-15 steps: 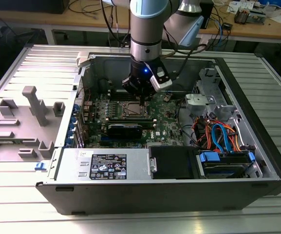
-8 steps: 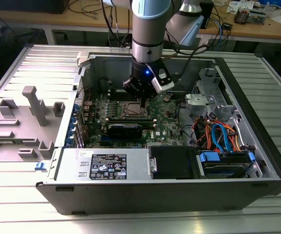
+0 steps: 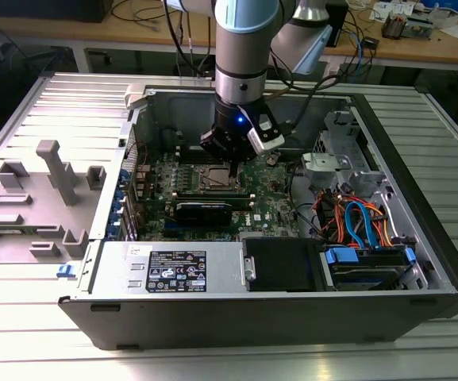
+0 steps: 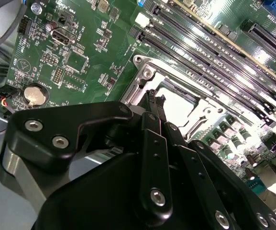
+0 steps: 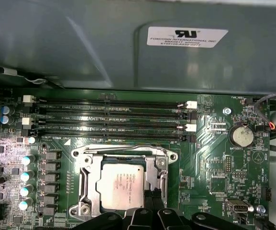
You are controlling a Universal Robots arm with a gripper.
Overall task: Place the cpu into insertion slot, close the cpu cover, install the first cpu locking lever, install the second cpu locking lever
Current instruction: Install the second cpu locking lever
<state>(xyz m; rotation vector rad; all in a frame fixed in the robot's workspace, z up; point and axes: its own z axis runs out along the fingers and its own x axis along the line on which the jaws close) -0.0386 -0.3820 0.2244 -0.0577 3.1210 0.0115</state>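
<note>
Presently: cpu (image 5: pixel 122 184) seated flat in insertion slot (image 5: pixel 87 189), cpu cover (image 5: pixel 123 153) closed over it, beside memory slots (image 5: pixel 111 120) on green motherboard (image 5: pixel 214 158); claw (image 5: pixel 151 197) narrow, fingertips together at slot's edge, holding nothing visible.

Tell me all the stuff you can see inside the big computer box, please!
computer case: one, dark grey, lying open on the ribbed metal table.
motherboard: one, green, on the case floor.
memory slots: about eight, long and black, on both sides of the insertion slot.
insertion slot: one, silver rim, mid-board.
cpu: one, silver-grey, lying in the slot.
cpu cover: one, silver frame, around the cpu.
coin battery: one, silver, on the board.
cables: several, orange and blue, toward the exterior view's right.
pincer: one, black, fingertips at the cpu's edge.
</note>
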